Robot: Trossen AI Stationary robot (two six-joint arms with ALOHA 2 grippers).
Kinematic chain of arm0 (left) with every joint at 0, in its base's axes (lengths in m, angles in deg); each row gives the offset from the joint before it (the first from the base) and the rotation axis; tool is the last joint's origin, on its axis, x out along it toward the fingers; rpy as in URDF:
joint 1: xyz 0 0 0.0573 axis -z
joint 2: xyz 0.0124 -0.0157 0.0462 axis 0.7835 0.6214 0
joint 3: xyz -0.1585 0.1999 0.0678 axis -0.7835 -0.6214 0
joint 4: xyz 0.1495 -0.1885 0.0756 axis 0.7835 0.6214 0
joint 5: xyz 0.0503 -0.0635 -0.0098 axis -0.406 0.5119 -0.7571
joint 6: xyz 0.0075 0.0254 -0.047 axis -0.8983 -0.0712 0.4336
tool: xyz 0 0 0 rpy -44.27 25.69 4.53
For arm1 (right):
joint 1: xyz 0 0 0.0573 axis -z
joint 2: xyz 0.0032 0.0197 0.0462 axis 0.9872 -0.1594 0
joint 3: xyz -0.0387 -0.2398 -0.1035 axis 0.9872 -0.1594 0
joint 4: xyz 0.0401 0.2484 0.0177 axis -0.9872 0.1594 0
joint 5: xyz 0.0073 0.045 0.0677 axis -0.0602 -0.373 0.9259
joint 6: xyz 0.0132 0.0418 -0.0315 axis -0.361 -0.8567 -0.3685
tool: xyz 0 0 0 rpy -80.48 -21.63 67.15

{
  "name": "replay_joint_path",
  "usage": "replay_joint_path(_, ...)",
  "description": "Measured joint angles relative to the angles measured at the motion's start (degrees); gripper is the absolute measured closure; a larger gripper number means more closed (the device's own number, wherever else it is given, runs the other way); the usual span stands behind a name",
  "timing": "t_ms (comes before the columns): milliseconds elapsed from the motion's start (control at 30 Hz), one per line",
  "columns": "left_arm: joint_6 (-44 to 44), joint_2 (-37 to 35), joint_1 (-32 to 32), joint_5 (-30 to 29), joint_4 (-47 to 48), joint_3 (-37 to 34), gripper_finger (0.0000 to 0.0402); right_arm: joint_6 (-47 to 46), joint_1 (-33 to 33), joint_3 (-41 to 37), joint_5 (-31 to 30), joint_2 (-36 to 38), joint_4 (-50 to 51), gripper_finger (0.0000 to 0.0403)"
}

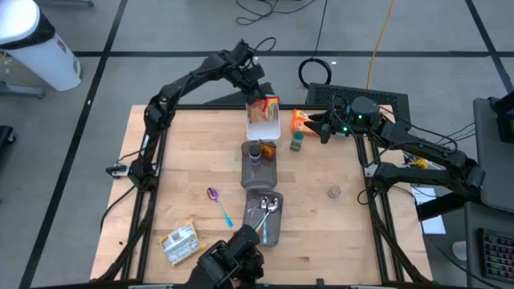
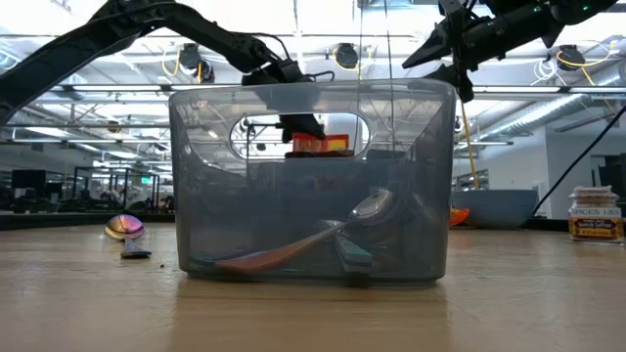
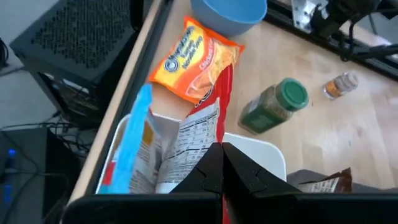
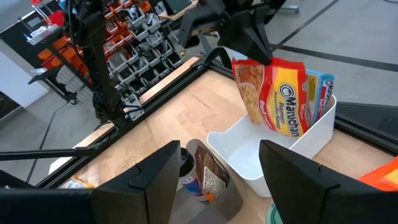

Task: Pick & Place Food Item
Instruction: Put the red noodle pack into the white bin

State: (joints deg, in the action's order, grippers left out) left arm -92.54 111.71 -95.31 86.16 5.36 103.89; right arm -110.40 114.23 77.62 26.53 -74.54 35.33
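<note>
Ramen packet [image 4: 277, 93] in left fingers [image 3: 211, 171]

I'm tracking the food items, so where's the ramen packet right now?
High view: the ramen packet hangs in the shut left gripper over the white bin at the table's far edge, left of the orange packet.

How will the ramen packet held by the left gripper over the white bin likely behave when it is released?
The ramen packet hangs pinched at its top edge by the shut left gripper, so it is probably light. Its wrapper looks crinkled and glossy, so likely floppy and a bit slippery. Standing on edge in the white bin, it may tip against the blue packet beside it.
</note>
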Motion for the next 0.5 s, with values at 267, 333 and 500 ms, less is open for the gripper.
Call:
replay_joint_path(267,-2.20,0.21,-0.04,-1.84,1.25,0.00,0.0401,0.31,0.01,0.00,-0.08,0.00,0.29,0.0190)
replay_joint_path(333,-2.75,0.21,-0.04,-1.79,1.30,0.00,0.0401,0.41,0.01,0.00,-0.10,0.00,0.34,0.0190)
replay_joint_path(500,-3.84,0.31,-0.02,-1.86,1.24,0.00,0.0401,0.80,0.01,0.00,-0.14,0.00,1.59,0.0190)
